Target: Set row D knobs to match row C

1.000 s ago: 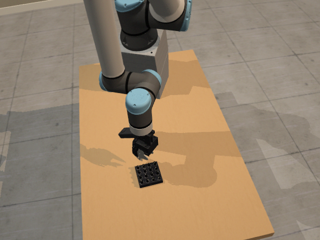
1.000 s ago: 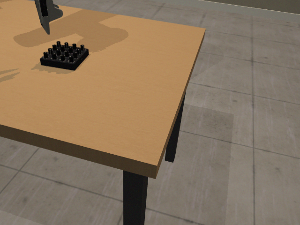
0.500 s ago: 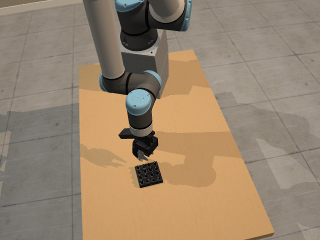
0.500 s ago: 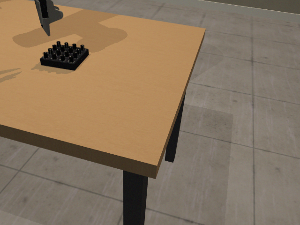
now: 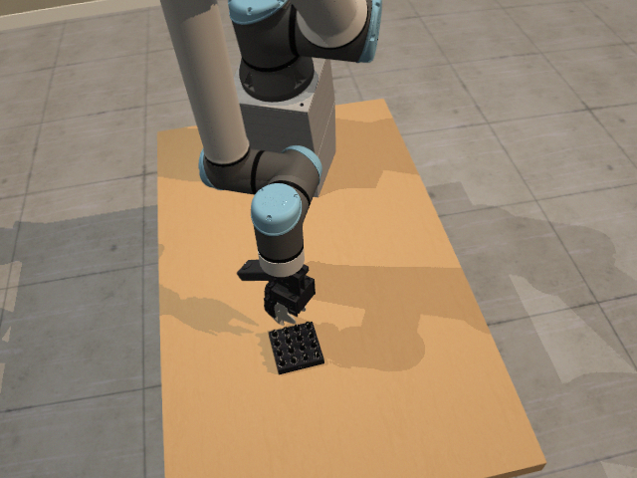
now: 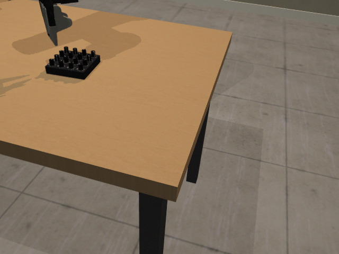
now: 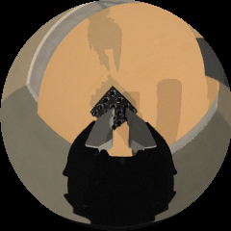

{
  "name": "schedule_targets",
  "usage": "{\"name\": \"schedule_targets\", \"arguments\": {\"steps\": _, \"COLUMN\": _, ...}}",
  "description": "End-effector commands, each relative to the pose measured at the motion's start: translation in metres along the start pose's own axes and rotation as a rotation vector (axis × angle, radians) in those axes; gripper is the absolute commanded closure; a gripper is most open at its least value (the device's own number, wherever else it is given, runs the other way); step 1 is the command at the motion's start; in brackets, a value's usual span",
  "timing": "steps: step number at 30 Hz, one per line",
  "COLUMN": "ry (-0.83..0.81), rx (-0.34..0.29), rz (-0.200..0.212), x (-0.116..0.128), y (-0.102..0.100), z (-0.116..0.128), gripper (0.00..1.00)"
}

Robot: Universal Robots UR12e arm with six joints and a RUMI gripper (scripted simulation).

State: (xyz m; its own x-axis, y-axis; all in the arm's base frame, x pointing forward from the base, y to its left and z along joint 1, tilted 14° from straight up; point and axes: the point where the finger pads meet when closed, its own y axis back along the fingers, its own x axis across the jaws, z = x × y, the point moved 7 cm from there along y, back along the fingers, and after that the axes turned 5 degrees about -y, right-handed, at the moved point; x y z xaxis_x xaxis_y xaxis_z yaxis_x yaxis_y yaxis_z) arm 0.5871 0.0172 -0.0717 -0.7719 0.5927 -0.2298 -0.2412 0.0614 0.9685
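The black knob box (image 5: 296, 348) lies flat on the wooden table, with a four-by-four grid of small black knobs on top. It also shows in the exterior view (image 6: 72, 63) and in the wrist view (image 7: 114, 107). My gripper (image 5: 283, 314) hangs a little above the box's far edge and points down. Its fingers are nearly together and hold nothing. The fingertips show in the exterior view (image 6: 53, 41), above and behind the box and clear of the knobs. In the wrist view the fingertips frame the box's near corner. The knob marks and the socket side are too small to read.
The robot's base block (image 5: 288, 123) stands on the far end of the table. The table's right edge (image 6: 219, 82) and front edge (image 6: 87, 172) drop off to a tiled floor.
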Motion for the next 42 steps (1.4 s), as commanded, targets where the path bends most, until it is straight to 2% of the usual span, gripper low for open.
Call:
{"name": "schedule_targets", "arguments": {"steps": 1, "ry": 0.0, "rx": 0.0, "rz": -0.001, "x": 0.0, "y": -0.007, "z": 0.0, "gripper": 0.89}}
{"name": "schedule_targets", "arguments": {"steps": 20, "ry": 0.0, "rx": 0.0, "rz": -0.001, "x": 0.0, "y": -0.023, "z": 0.0, "gripper": 0.89}}
{"name": "schedule_targets", "arguments": {"steps": 42, "ry": 0.0, "rx": 0.0, "rz": -0.001, "x": 0.0, "y": -0.025, "z": 0.0, "gripper": 0.89}}
